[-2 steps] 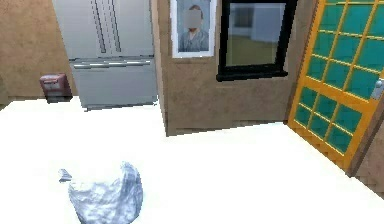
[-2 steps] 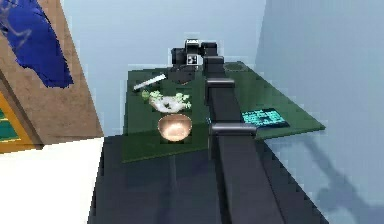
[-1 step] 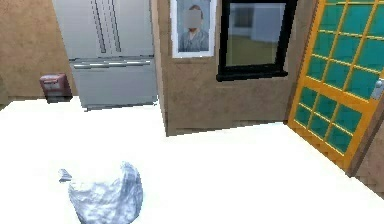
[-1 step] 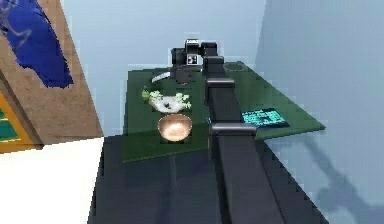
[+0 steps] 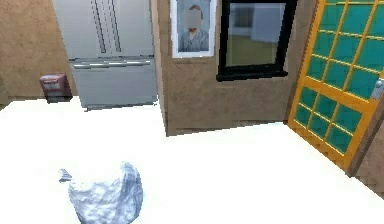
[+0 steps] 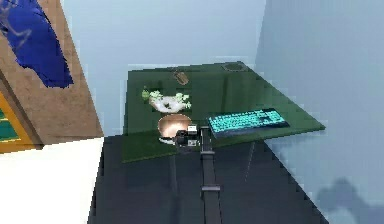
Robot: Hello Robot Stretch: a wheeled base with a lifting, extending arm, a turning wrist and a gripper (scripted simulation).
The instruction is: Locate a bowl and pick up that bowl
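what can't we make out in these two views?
- Arm side view: whether the gripper holds anything or touches the bowl; the bowl stands on the table right at it.
- Arm side view: dark oblong thing and dark round thing at the table's far side, too small to name.
- Forward view: white crumpled lump, cut by the bottom edge, unidentifiable.

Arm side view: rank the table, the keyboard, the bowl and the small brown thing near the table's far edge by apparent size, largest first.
1. Table
2. Keyboard
3. Bowl
4. Small brown thing; it lies farther from the camera, so its true size is unsure.
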